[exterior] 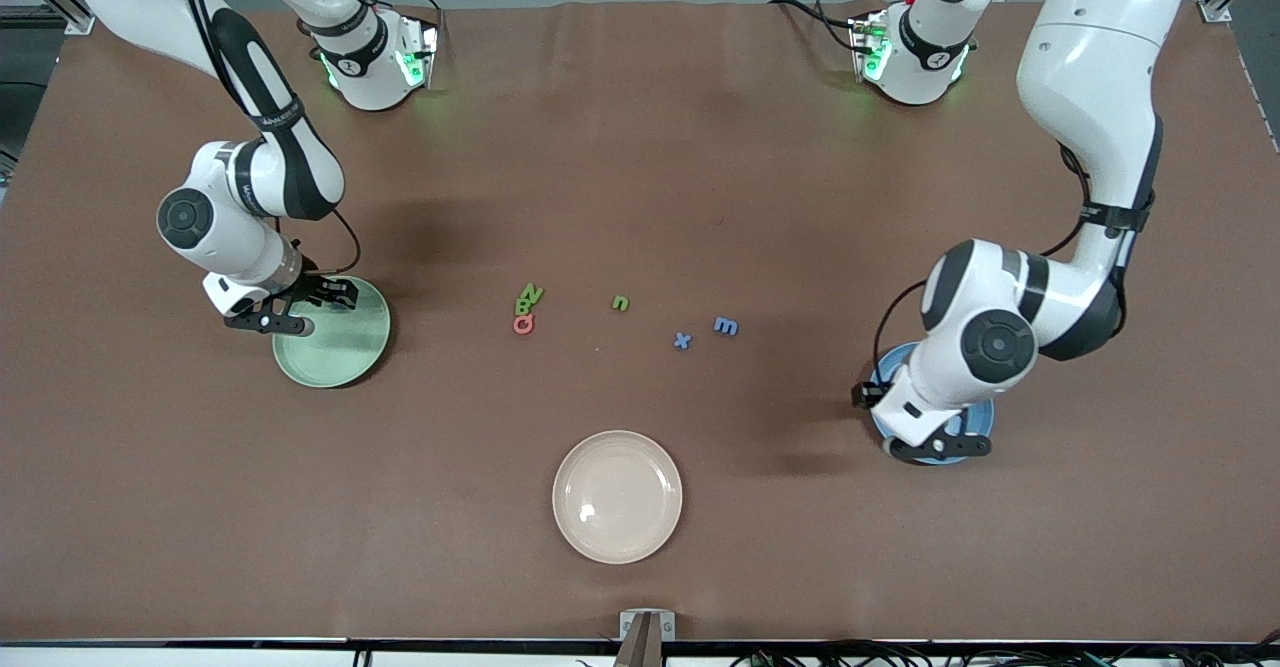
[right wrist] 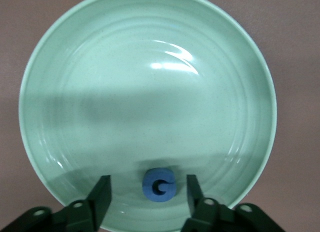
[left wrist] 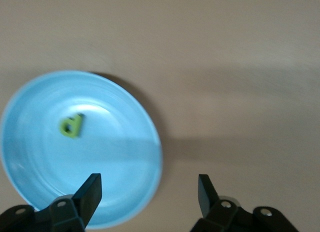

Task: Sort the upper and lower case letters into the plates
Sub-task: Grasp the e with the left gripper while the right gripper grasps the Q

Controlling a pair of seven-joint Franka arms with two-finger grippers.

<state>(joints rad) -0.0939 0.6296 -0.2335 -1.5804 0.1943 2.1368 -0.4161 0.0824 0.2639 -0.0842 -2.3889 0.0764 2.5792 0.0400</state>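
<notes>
My right gripper [exterior: 318, 309] hangs open low over the pale green plate [exterior: 350, 352]. In the right wrist view the blue G [right wrist: 159, 185] lies on this plate [right wrist: 150, 92] between the open fingers [right wrist: 148, 192], touching neither. My left gripper [exterior: 905, 427] is open and empty over the rim of the blue plate [exterior: 978, 419]. In the left wrist view [left wrist: 150, 192] a green p [left wrist: 71, 125] lies in that plate [left wrist: 115, 157]. On the table between the plates lie a green N [exterior: 533, 294], green B [exterior: 524, 307], red round capital [exterior: 523, 324], green n [exterior: 621, 302], blue x [exterior: 682, 340] and blue m [exterior: 726, 326].
A cream-beige plate [exterior: 617, 496] lies empty nearer the front camera than the loose letters. The brown table cover [exterior: 640, 147] spreads wide around the letters. Both robot bases stand at the table's edge farthest from the front camera.
</notes>
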